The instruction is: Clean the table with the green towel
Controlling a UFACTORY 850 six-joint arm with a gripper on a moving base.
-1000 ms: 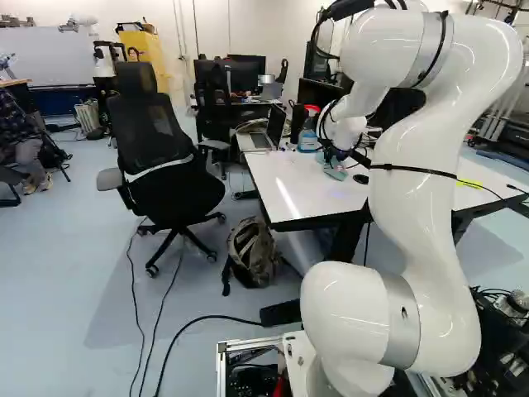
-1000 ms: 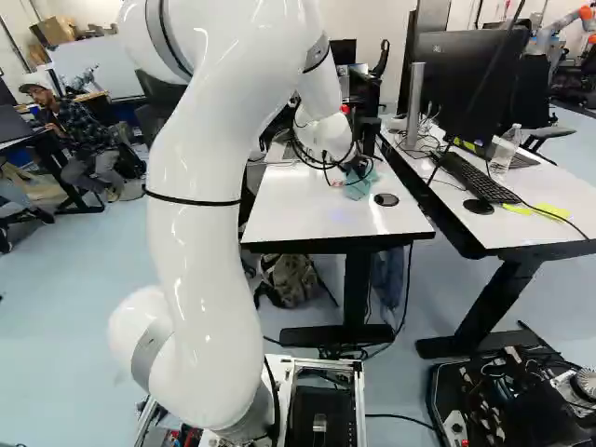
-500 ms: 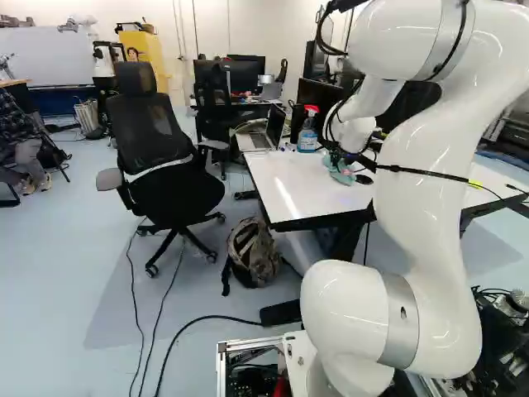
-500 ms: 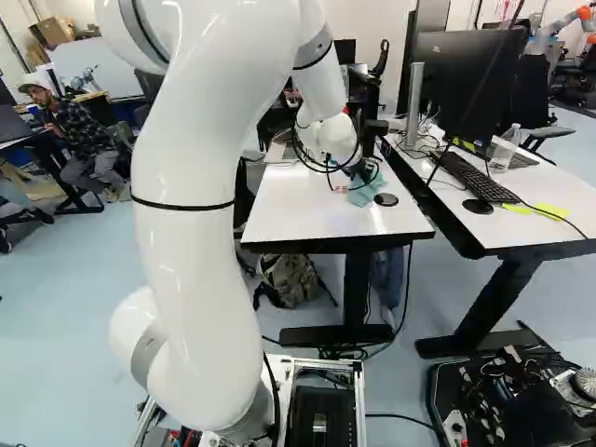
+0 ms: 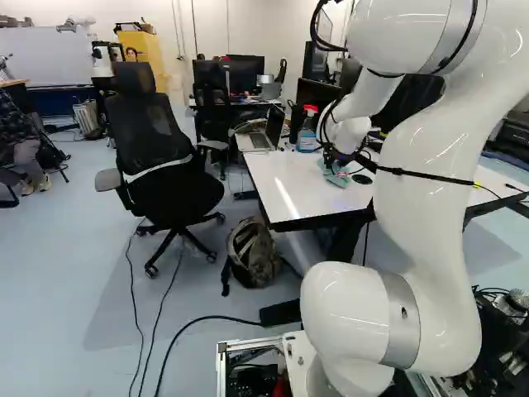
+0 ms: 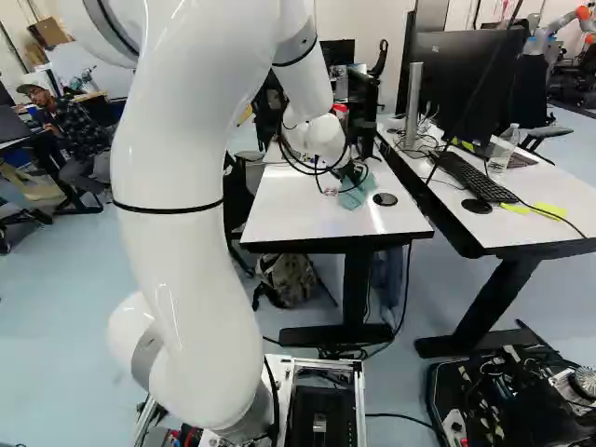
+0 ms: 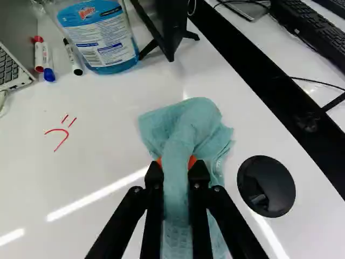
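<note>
In the right base view my gripper (image 6: pixel 354 177) is low over the white table (image 6: pixel 289 219), partly hidden by cables. The wrist view shows the gripper (image 7: pixel 177 170) shut on the bunched green towel (image 7: pixel 186 132), its orange pads pressing the cloth from both sides. The towel's loose end spreads on the tabletop ahead of the fingers. Red marker strokes (image 7: pixel 63 132) are on the white surface to one side of the towel, apart from it.
A blue spray bottle (image 7: pixel 99 38), markers (image 7: pixel 46 62) and a laptop (image 7: pixel 11 65) stand beyond the towel. A round black disc (image 7: pixel 266 186) lies beside it. A keyboard (image 6: pixel 473 177) is on the neighbouring table; a chair (image 5: pixel 161 157) stands left. Another robot (image 6: pixel 563 23) is far back.
The arm has shifted against its base joint, leaning further left in the right base view. Gripper and towel have moved slightly across the tabletop together. The base has stayed put.
</note>
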